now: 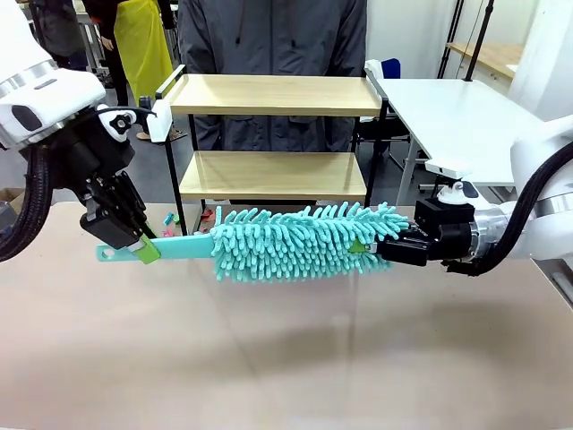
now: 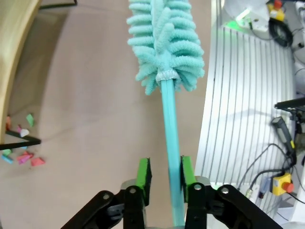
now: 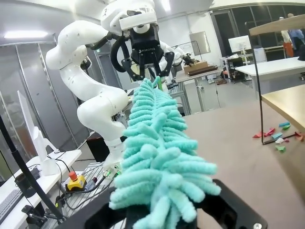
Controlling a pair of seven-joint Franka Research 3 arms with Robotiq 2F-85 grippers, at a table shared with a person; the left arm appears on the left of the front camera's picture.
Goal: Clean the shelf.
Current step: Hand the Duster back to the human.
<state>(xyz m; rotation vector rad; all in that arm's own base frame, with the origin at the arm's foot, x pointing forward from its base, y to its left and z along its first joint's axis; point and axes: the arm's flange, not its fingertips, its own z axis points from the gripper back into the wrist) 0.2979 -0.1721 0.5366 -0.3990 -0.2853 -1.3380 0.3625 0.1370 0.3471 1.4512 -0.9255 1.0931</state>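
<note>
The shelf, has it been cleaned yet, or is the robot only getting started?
Only starting, it seems. The right tool holds the teal duster above the table at its fluffy tip; the left tool is open around its handle. The shelf is untouched, and coloured scraps lie beside its foot.

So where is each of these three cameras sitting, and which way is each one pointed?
Front view: fixed between the arms, facing across the table to the shelf and a person behind it; both arms show, the right one holding a duster.
Left wrist view: on the left arm, looking along the left gripper, which is open around the duster's handle.
Right wrist view: on the right arm, looking along the duster's fluffy head at the left arm.
Shared: the duster, and colored scraps by the shelf.
</note>
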